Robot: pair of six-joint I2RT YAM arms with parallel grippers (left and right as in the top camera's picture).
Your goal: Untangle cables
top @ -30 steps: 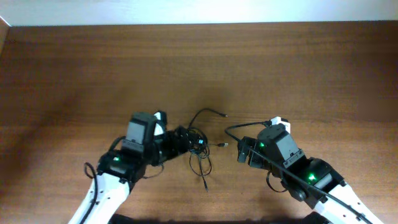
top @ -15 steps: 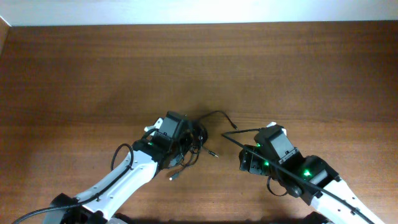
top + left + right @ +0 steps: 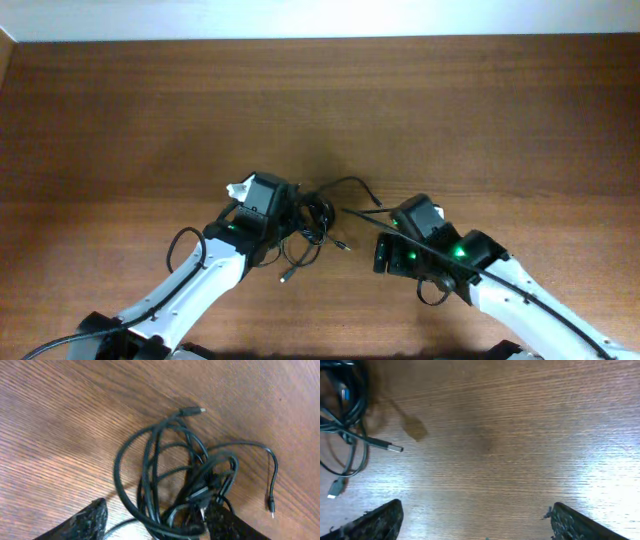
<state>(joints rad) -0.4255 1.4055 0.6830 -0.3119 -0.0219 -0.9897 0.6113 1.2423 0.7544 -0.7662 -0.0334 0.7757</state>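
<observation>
The cables [image 3: 318, 213] lie in a knotted black bundle near the middle of the tabletop [image 3: 150, 110], between two robot arms that reach in from the near edge. The left arm [image 3: 190, 290], white with a black wrist, angles up from the lower left corner and points its left gripper [image 3: 294, 216] rightward into the knot. Seen from the left wrist, that left gripper [image 3: 155, 522] stands with its jaws partly apart. The lower loops of the cables [image 3: 200, 492] lie between the two fingers, and it is unclear whether either finger presses on them.

Loose ends spread out of the tangle. One plug [image 3: 192, 410] points away from the fingers, and a thin strand [image 3: 270, 477] curls off to the right. From overhead, a whitish tip [image 3: 284, 278] lies below the bundle.

The right arm [image 3: 520, 300] slants in from the lower right, with green lights glowing on its wrist. Its right gripper [image 3: 383, 255] hangs near the cables but apart from them. The right wrist view shows the right gripper [image 3: 475, 515] with its jaws wide open and only bare wood between the fingers. The cables [image 3: 357, 390] sit off to the upper left of that view, and a metal-tipped plug [image 3: 390, 447] juts toward the open wood.

The tabletop is a brown wood grain with a soft sheen. A pale wall [image 3: 300, 15] runs along its far edge.
</observation>
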